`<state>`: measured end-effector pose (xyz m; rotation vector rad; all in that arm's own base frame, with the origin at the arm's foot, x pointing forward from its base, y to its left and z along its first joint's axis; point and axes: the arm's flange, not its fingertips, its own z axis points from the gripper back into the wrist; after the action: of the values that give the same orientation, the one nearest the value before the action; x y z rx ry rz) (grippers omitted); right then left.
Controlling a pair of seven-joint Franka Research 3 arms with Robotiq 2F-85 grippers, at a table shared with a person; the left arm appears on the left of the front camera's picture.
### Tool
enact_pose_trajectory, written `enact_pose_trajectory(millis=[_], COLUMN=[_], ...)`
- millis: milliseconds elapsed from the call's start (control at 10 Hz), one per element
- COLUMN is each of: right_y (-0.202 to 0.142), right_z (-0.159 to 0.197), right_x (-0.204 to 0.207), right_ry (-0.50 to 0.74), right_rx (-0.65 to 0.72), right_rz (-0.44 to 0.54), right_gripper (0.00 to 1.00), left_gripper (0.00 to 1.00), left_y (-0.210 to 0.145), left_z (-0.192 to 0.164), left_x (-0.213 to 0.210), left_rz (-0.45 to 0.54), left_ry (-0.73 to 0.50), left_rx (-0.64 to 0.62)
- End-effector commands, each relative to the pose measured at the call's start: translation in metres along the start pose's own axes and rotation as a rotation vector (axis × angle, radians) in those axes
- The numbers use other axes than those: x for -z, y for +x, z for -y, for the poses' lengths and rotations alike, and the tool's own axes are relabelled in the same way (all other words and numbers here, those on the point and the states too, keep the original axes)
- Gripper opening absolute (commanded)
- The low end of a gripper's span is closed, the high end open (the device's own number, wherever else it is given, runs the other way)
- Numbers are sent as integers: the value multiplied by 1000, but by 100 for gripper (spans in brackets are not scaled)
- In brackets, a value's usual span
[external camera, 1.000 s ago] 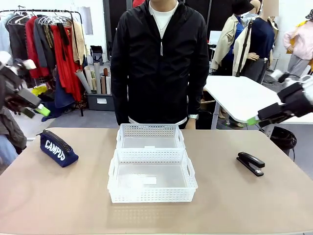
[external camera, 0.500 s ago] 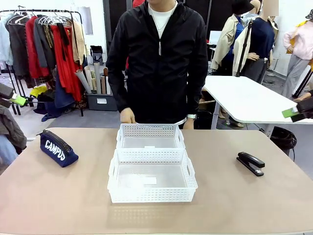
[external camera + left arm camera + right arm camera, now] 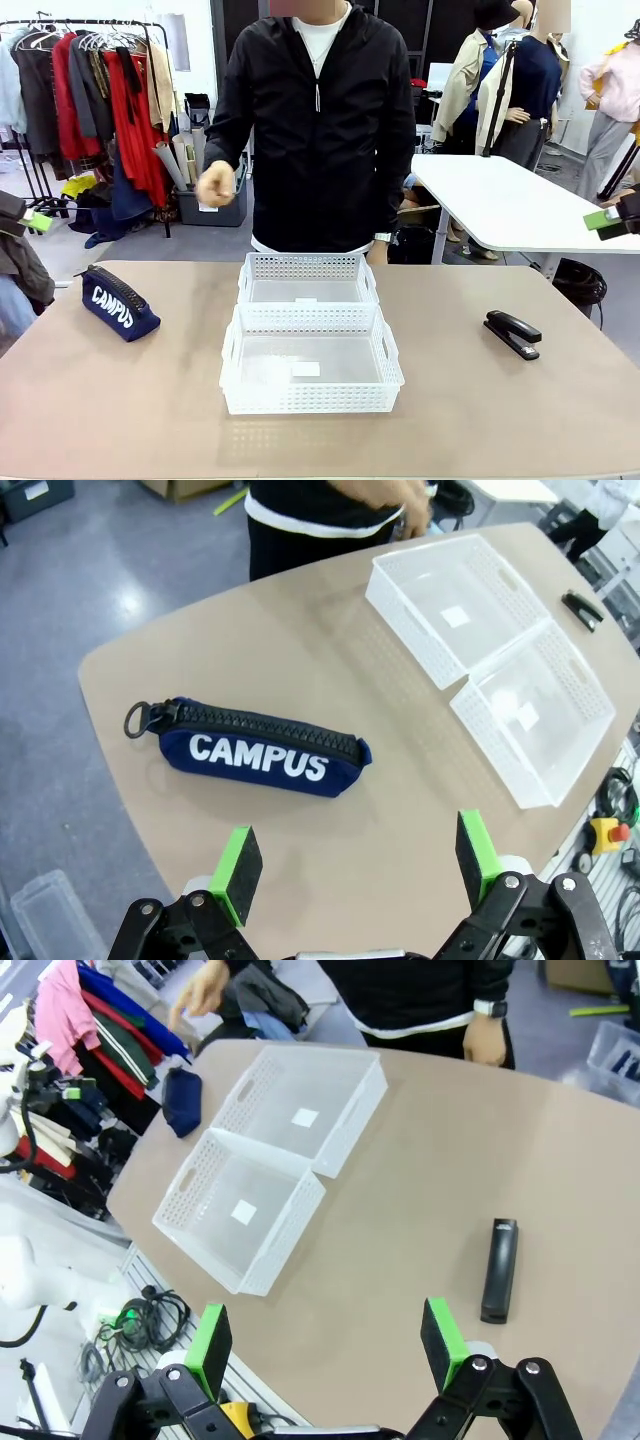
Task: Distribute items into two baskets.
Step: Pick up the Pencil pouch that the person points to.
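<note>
Two items lie on the bench [image 3: 500, 420], neither yet in a basket: the navy zippered pouch [image 3: 118, 303] near the left edge and the black stapler [image 3: 513, 334] to the right, each well apart from the baskets. The two white lattice baskets stand touching end to end in the middle, the near basket [image 3: 310, 396] in front of the far basket [image 3: 305, 266]. Both are empty but for a small white label on each floor, its print too small to read. The pouch carries "CAMPUS" in white capitals along its side, with a ring pull at one end of the zip. It looks soft and light and would likely give under pressure, so a pinch across the middle of its narrow body seems safest. The stapler looks rigid, denser and smooth; closing across its narrow width near mid-length should keep it from tipping. The left jaws are spread wide and empty, looking down on the pouch from high up; the right jaws, likewise wide and holding nothing, look down on the stapler.
</note>
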<state>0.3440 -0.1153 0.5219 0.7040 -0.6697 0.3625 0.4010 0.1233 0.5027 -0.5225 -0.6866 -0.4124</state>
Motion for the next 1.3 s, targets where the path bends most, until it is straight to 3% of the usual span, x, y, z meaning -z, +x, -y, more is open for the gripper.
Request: enact_pose_trajectory(millis=[0, 1200], right_y=[0, 0], right_z=[1, 1], right_x=[0, 0], right_ry=[-14, -14], right_rx=[-7, -7], right_rz=[-21, -21], right_gripper=[100, 100], left_gripper=[100, 100], left_y=[-1, -1], left_z=[-2, -2], left_x=[2, 2], left_rz=[-14, -14], left_ry=[11, 11], left_rx=[-5, -5])
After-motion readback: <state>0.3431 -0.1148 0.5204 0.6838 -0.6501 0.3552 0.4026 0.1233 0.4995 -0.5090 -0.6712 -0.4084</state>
